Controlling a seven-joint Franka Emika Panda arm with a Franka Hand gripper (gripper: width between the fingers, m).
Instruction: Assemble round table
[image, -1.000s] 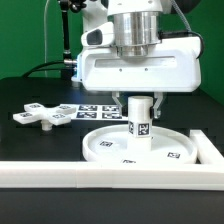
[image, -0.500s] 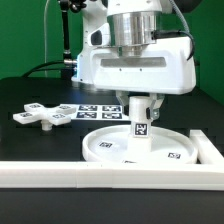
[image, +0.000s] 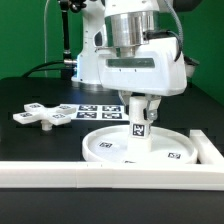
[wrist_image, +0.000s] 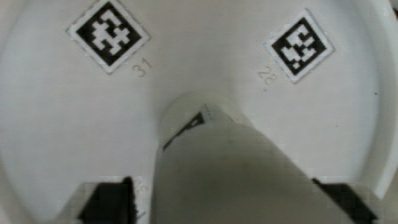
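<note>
Black and matte, the table (image: 30, 90) carries every part, with a long white straight border wall (image: 100, 172) along its near edge that turns up its edge on the exterior view's right. Tucked into that walled corner lies the wide, rimmed white plastic round disc (image: 100, 148), flat, with tags on its floor also showing in the wrist view (wrist_image: 214, 40).

Above it, the arm's white wrist housing has turned about its upright axis over the last second, so its broad face now stands at an angle rather than square on. The pincer (image: 139, 108) is clenched on the short thick white cylinder leg (image: 140, 128), whose foot stands at the disc's middle. The leg's tag has swung round slightly with the wrist. From the wrist camera the leg (wrist_image: 222, 170) runs down between dark finger pads (wrist_image: 111, 200) to the disc.

This reads as the leg being twisted into the disc, a step likely under way but not finished.

The flat white cross-shaped base piece (image: 42, 115) lies well apart towards the far edge, untouched, beside the marker board (image: 95, 110).
</note>
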